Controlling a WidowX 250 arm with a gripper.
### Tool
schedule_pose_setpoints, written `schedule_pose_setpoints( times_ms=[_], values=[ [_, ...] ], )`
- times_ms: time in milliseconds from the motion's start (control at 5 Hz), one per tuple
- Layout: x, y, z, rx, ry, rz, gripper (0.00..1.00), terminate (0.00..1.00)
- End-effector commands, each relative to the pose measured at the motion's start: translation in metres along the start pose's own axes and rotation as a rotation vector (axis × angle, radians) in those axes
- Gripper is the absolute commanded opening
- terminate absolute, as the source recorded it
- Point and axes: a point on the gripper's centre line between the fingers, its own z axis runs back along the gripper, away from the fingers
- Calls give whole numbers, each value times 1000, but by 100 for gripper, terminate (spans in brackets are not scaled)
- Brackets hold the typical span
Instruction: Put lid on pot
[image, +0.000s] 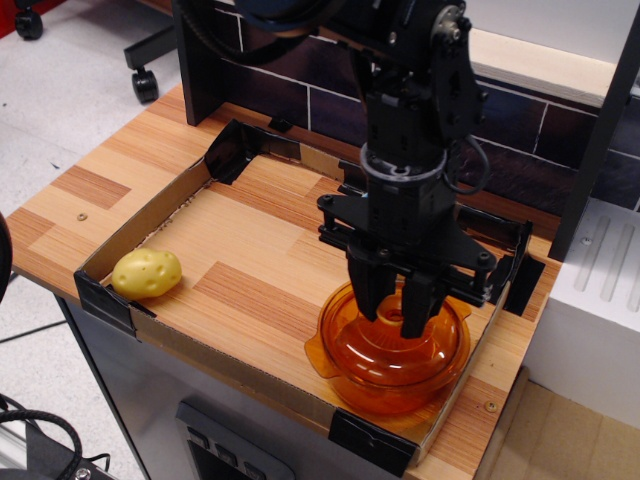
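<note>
low in the right of the frame, the lid (392, 340) sits on the pot (385, 385), which stands on the table (250, 255) inside the low cardboard wall, close to its lower right corner. the lid looks roughly level and centred on the rim, though through the see-through orange plastic it is hard to say whether it is seated all round.

the risk from here is in letting go. if the fingers drag on the ring knob as they part or lift, the light lid could be tipped or slid off the rim, or the pot nudged against the cardboard. lifting before the fingers are clear would cause the same.

the hand (398, 318) points straight down over the lid's centre, its two dark fingers (367, 297) a little apart, straddling the knob. they appear to be closed on the knob, gripping the lid, but the contact itself is hidden by the fingers.

a yellow toy potato (146, 273) lies at the left edge, well apart.
</note>
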Motion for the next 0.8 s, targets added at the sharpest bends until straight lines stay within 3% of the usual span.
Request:
schedule_pose_setpoints(
  times_ms=[0, 200, 400, 600],
  values=[
    [7, 10, 12, 13, -34, -2, 0, 0],
    [9, 13, 19, -9, 10, 5, 100, 0],
    [8, 17, 31, -34, -33, -6, 100, 0],
    [7, 24, 53, -69, -35, -18, 100, 0]
  ],
)
